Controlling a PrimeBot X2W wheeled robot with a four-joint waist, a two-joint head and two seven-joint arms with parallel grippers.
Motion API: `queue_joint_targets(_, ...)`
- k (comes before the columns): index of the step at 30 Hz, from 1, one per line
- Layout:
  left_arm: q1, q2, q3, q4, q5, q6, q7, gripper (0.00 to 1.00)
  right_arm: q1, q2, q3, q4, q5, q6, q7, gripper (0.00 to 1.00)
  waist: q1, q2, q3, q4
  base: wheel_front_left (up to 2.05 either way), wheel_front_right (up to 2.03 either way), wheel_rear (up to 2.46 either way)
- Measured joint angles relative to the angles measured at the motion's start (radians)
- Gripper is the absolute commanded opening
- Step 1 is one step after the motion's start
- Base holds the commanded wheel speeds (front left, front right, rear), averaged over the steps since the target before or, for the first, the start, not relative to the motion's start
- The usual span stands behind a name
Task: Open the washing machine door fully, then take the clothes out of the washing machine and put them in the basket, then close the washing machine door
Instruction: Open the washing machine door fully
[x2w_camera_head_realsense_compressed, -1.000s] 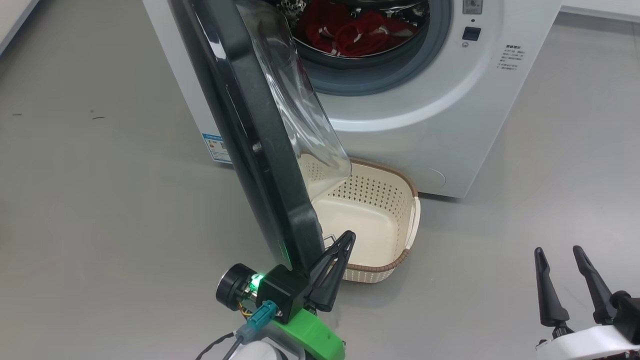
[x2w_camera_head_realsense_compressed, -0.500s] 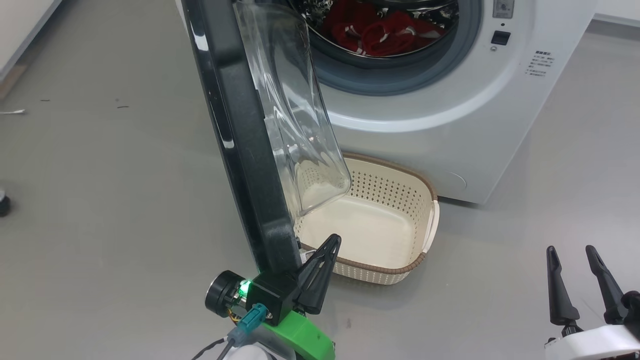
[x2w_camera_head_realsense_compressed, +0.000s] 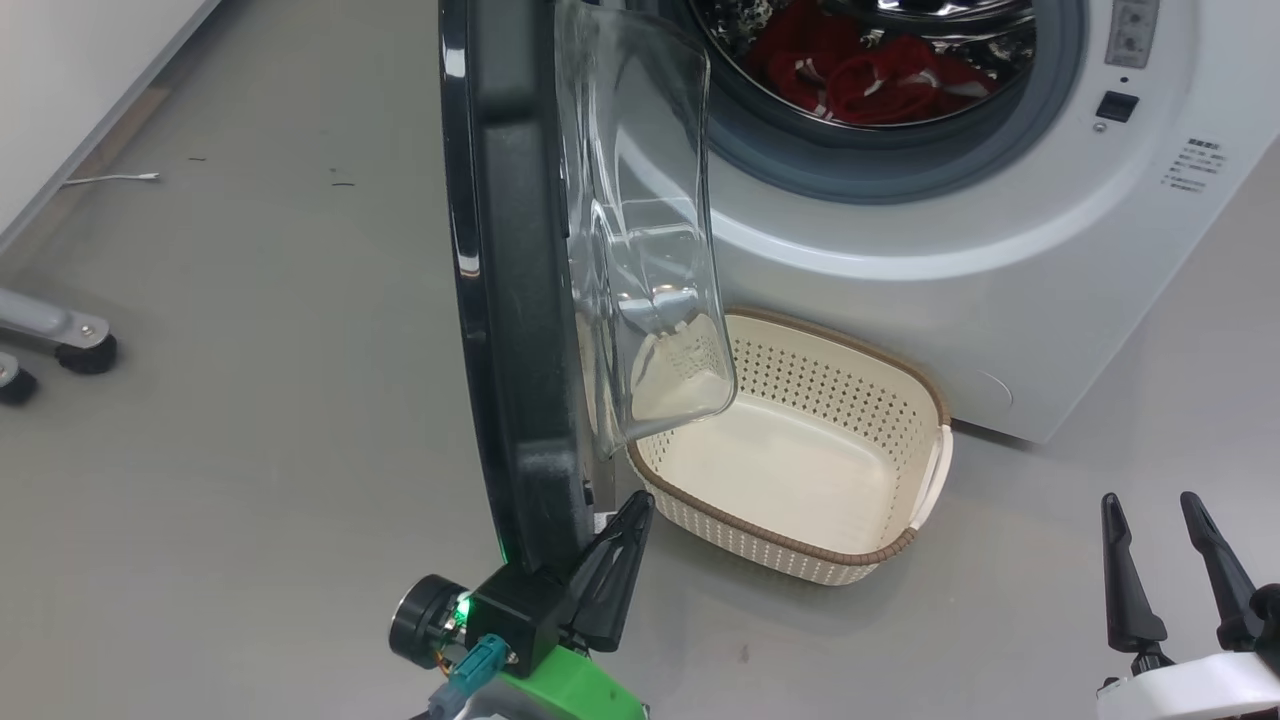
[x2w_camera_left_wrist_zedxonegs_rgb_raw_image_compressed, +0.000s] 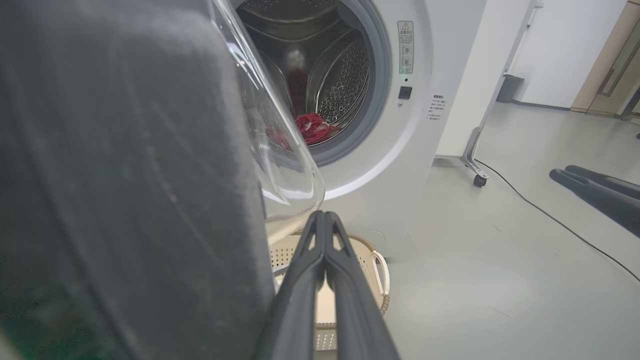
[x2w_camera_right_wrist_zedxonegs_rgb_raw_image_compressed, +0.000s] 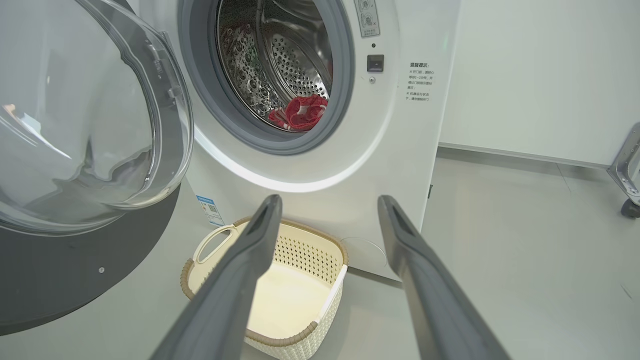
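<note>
loc: looking like test lab/demo rm | washer (x2w_camera_head_realsense_compressed: 900, 300) standing free on bare grey flr (x2w_camera_head_realsense_compressed: 250, 400) | plain white walls (x2w_camera_right_wrist_zedxonegs_rgb_raw_image_compressed: 525, 75) closing it in | metal frame (x2w_camera_left_wrist_zedxonegs_rgb_raw_image_compressed: 471, 150) sitting on casters (x2w_camera_left_wrist_zedxonegs_rgb_raw_image_compressed: 479, 180) by wall | cable (x2w_camera_left_wrist_zedxonegs_rgb_raw_image_compressed: 557, 223) trailing across flr | wood door (x2w_camera_left_wrist_zedxonegs_rgb_raw_image_compressed: 607, 65) showing far bk | more caster legs (x2w_camera_head_realsense_compressed: 45, 322) poking in at L

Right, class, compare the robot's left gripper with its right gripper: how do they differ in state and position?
The left gripper is shut, fingers pressed together; the right gripper is open, fingers apart. The left gripper sits close beside the lower edge of the washing machine door; the right gripper hangs well off to the side, clear of it. Both have two long dark fingers and hold nothing.
</note>
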Motion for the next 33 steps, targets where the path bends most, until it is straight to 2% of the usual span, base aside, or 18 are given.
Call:
queue_joint_targets(8,0.042,0.0,0.092,0.003,0.027,0.0,-0.015,0.0,0.001,-0.001,0.004,-0.002,-0.008,0.0,0.0,1.0,0.0,0.0,-0.003,0.056,0.0,0.0,0.0)
queue_joint_targets(13,0.063,0.003,0.167,0.006,0.043,0.0,-0.022,0.0,0.001,-0.001,0.015,-0.002,-0.016,0.008,0.0,1.0,0.0,0.0,-0.003,0.067,0.0,0.0,0.0)
queue_joint_targets(22,0.073,0.002,0.259,0.012,0.057,0.0,-0.034,0.0,0.0,0.0,0.02,-0.002,-0.016,0.008,0.0,1.0,0.0,0.0,-0.002,0.062,0.0,0.0,0.0)
queue_joint_targets(33,0.074,0.001,0.424,0.039,0.09,0.0,-0.044,0.0,-0.006,0.0,0.028,0.009,-0.017,0.008,0.0,1.0,0.0,0.0,-0.002,0.023,0.0,0.0,0.0)
